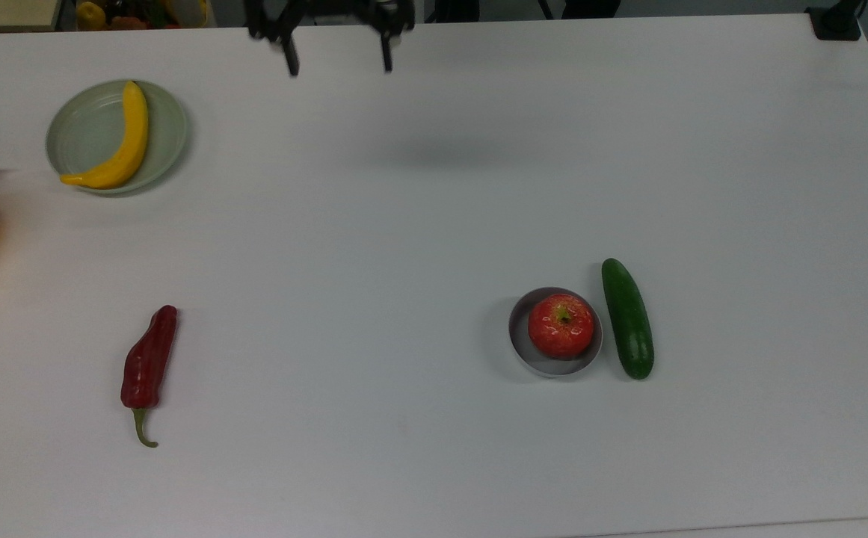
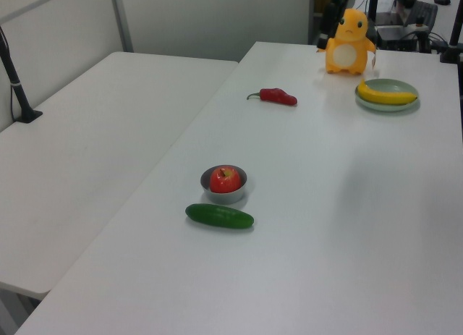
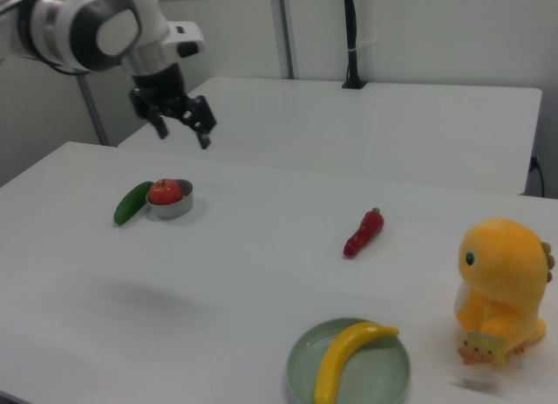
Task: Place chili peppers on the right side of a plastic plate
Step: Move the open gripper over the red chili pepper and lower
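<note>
Broad bare bench [image 1: 434, 187] between plastic plate [image 1: 82, 131], chili pepper [image 1: 148, 364] and bowl [image 1: 553, 362]. End effector [image 1: 336, 63] near far edge, spread wide, empty, touching nothing.

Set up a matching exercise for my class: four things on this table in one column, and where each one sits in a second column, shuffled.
Things:
1. banana
2. apple
3. cucumber
4. chili pepper

Places:
A. in the grey bowl
B. alone on the bare table
C. on the pale green plate
D. on the table right beside the bowl

Pairs: 1-C, 2-A, 3-D, 4-B
</note>
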